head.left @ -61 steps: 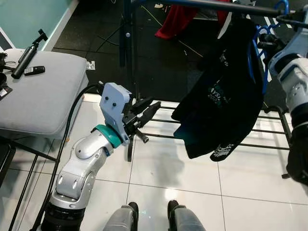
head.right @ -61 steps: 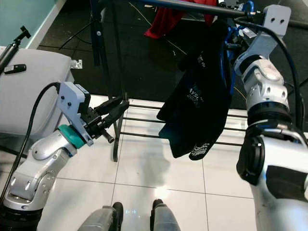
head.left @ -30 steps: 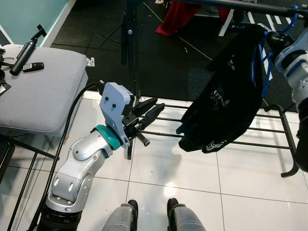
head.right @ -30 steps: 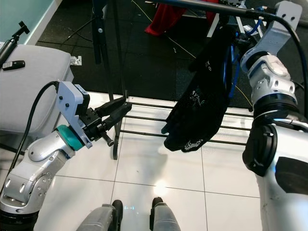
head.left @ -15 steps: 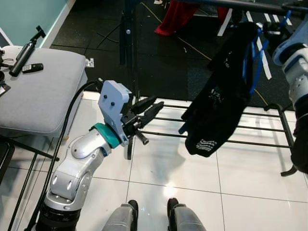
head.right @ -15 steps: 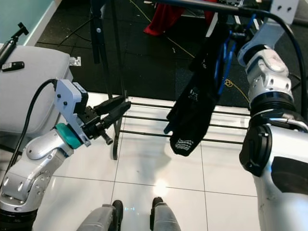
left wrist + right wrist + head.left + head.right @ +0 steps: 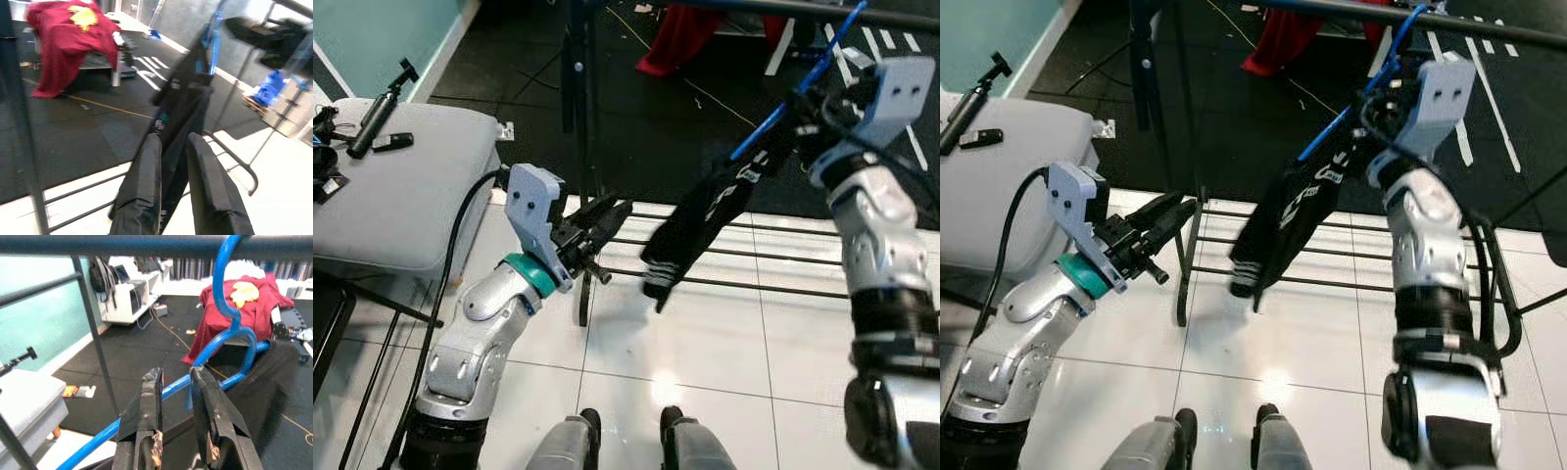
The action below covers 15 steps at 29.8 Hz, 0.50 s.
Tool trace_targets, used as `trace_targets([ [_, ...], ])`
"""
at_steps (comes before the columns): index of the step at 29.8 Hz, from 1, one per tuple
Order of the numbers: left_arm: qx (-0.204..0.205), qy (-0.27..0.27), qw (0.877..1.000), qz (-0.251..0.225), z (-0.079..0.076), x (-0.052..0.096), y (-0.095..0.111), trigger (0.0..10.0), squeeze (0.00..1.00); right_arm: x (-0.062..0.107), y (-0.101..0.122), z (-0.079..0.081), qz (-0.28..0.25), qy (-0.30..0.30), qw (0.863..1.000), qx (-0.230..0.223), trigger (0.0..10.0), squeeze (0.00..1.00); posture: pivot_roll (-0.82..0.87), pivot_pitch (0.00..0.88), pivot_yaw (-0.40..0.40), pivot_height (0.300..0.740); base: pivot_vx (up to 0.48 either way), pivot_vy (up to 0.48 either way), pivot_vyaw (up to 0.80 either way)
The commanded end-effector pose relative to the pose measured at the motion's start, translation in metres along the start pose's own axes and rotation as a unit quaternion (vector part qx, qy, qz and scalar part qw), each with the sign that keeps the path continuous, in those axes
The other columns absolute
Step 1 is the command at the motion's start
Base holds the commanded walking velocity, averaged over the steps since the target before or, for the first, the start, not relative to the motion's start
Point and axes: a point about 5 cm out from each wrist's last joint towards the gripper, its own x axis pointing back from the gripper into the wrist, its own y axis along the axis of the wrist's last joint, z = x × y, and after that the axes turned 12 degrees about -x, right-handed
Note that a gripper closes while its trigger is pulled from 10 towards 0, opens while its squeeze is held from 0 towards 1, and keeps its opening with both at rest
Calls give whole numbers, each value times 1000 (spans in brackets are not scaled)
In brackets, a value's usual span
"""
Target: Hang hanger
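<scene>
Grey padded seat [image 7: 406,186]: sitting at the far left, carrying a black handheld pole [image 7: 382,110] and a small black remote-like device [image 7: 393,143].

Left gripper [image 7: 607,217]: reaching forward from the silver left arm, low, in front of the rack's black upright post [image 7: 579,117]. Its two long black fingers [image 7: 139,188] are lying nearly pressed together with a slim gap between them, gripping nothing.

Black metal clothes rack: its top rail [image 7: 1410,20] is running across the upper part of the scene, and its low horizontal bars [image 7: 734,255] are crossing just above the white tiled floor [image 7: 705,343].

Crumpled red garment [image 7: 680,34]: draped over a low piece of furniture behind the rack.

Blue plastic hanger [image 7: 230,347]: tilting steeply, its hook rising to the top rail and appearing to curl over it, its lower arm slanting down towards the left. A black printed garment [image 7: 705,220] is draping from it and hanging above the low bars.

Right gripper [image 7: 176,382]: raised high just beneath the top rail, its fingers apart and empty in front of the hanger's blue arm close below the hook.
</scene>
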Motion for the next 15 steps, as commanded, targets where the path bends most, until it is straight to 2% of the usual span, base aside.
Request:
trace_targets([
  [1,-2,20,1000,10,3,2,-6,10000,0,6,-3,7,0,3,1000,-13,10000,0,-17,151,67,740,0,0,0],
  [2,-4,43,999,23,6,2,-10,10000,0,12,-6,14,-4,4,1000,-16,10000,0,-23,143,64,740,0,0,0],
  [3,-4,43,999,23,6,2,-10,10000,0,12,-6,14,-4,4,1000,-16,10000,0,-23,143,64,740,0,0,0],
  [5,2,88,995,37,14,1,-17,10000,0,27,-10,28,-12,10,1000,-19,10000,0,-32,137,57,740,0,0,0],
  [9,-3,131,991,37,22,2,-20,10000,0,38,-15,39,-15,14,999,-28,10000,0,-44,126,47,740,0,0,0],
  [10,-13,161,986,40,28,4,-25,10000,0,45,-25,45,-11,19,999,-29,10000,0,-47,116,40,740,0,0,0],
  [11,-13,161,986,40,28,4,-25,10000,0,45,-25,45,-11,19,999,-29,10000,0,-47,116,40,740,0,0,0],
  [13,-23,199,979,41,36,7,-32,10000,0,62,-47,53,9,25,999,-33,10000,0,-53,103,37,740,0,0,0],
  [15,-12,198,979,40,35,8,-35,10000,0,74,-68,55,48,25,998,-38,10000,0,-51,100,37,740,0,0,0],
])
